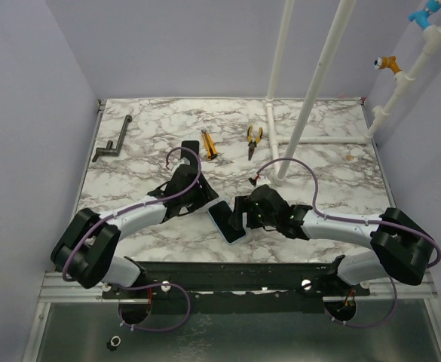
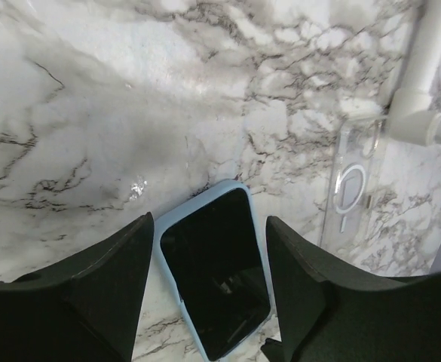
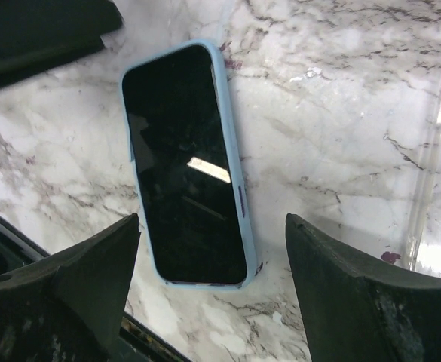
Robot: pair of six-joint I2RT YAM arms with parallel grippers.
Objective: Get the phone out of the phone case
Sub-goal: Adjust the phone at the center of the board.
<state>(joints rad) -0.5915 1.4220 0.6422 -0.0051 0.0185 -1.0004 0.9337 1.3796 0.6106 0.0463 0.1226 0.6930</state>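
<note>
The phone (image 1: 226,223) lies screen up on the marble table near its front edge, inside a light blue phone case (image 3: 232,151). In the left wrist view the dark screen of the phone (image 2: 214,271) sits between my two black fingers (image 2: 107,286), which stand apart on either side of it without touching. My left gripper (image 2: 209,220) is open over the phone's far-left end. My right gripper (image 3: 211,219) is also open, hovering over the near end of the phone (image 3: 184,166), with nothing held. In the top view both grippers (image 1: 205,197) (image 1: 244,215) meet at the phone.
A clear, empty case with a white ring (image 2: 352,188) lies on the table just right of the phone. Farther back are a yellow utility knife (image 1: 209,143), yellow pliers (image 1: 255,139), a dark metal crank (image 1: 113,143) and white pipes (image 1: 310,98). The table's front edge (image 3: 24,249) runs close by.
</note>
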